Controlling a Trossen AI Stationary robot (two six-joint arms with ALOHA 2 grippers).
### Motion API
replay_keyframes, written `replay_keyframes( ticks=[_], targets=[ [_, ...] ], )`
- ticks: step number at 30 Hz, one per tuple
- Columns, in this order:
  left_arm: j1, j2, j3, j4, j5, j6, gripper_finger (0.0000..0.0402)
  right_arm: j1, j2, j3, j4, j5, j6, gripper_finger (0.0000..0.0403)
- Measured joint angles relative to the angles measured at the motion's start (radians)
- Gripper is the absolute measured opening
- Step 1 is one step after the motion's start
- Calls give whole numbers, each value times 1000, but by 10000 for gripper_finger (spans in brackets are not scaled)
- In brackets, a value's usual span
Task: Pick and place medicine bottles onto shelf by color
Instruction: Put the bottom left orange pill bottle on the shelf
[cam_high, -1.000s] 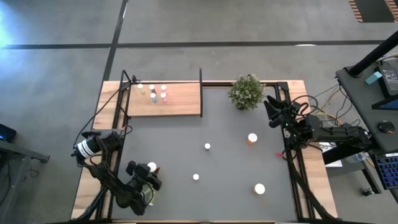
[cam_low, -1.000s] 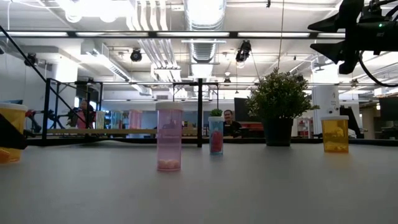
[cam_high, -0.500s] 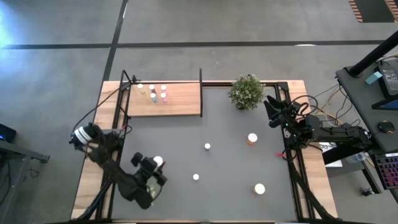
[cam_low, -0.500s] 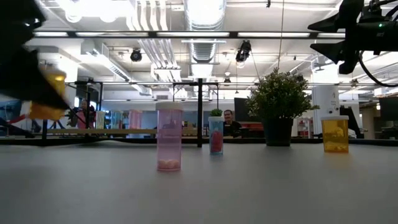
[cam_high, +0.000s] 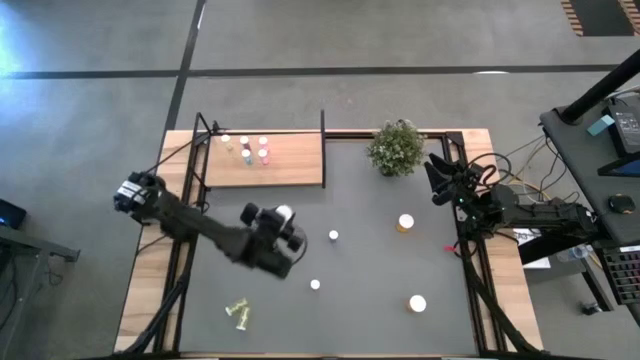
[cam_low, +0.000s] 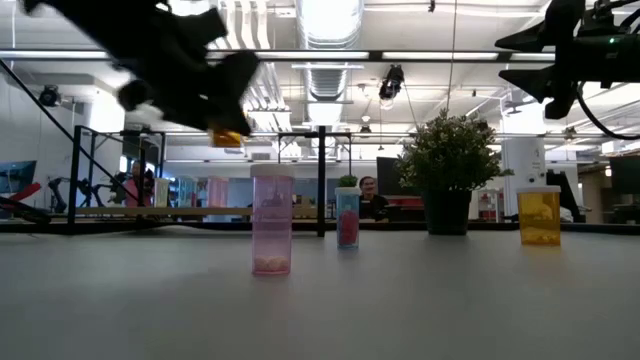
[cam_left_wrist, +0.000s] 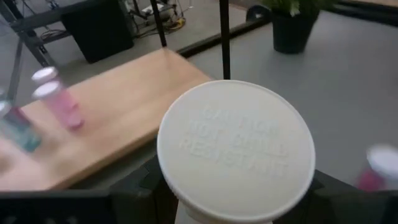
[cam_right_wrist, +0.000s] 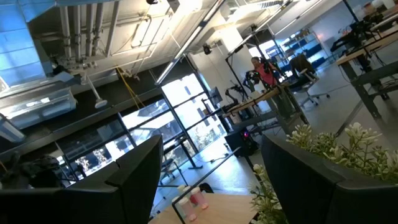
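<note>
My left gripper (cam_high: 281, 228) hangs over the table's middle-left, shut on an orange medicine bottle (cam_low: 228, 138) whose white cap (cam_left_wrist: 236, 146) fills the left wrist view. The shelf (cam_high: 290, 165), a light-wood board, lies at the far left with several small bottles (cam_high: 246, 148) standing on it. On the table stand two small bottles (cam_high: 333, 236) (cam_high: 315, 285) and two larger orange ones (cam_high: 405, 223) (cam_high: 417, 303). My right gripper (cam_right_wrist: 211, 186) waits open at the far right, near the plant. My left gripper pinches the orange bottle's body just below the cap (cam_left_wrist: 186, 214), with one finger (cam_left_wrist: 140, 193) on each side. The cap faces the wrist camera. The bottle is lifted well clear of the table, its orange bottom (cam_low: 228, 138) showing under the fingers.
A potted plant (cam_high: 396, 147) stands at the far edge, right of the shelf. A small yellow-green thing (cam_high: 238, 313) lies near the front left. Black frame posts (cam_high: 323, 125) rise at the shelf's corners. In the low view a pink bottle (cam_low: 272, 220) stands nearest.
My left gripper has risen from the table's near left corner and swung toward the middle and the far edge, rolling its wrist as it went. The orange bottle has gone with it, lifted clear. The yellow-green thing shows where the arm was.
</note>
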Motion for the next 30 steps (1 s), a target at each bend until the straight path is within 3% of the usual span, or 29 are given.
replay_keyframes(
  ticks=[4, 7, 12, 19, 25, 30],
  targets=[
    [123, 0, -15, 263, 12, 245, 165, 0, 0, 0, 0, 0, 0, 260],
    [199, 3, -20, 392, 59, 337, 165, 0, 0, 0, 0, 0, 0, 260],
    [295, 3, -38, 510, 143, 350, 165, 0, 0, 0, 0, 0, 0, 260],
    [377, 4, -118, 690, 148, 349, 165, 0, 0, 0, 0, 0, 0, 260],
    [435, 4, -146, 710, 153, 351, 165, 0, 0, 0, 0, 0, 0, 260],
    [521, 4, -160, 709, 259, 362, 165, 0, 0, 0, 0, 0, 0, 260]
  ],
)
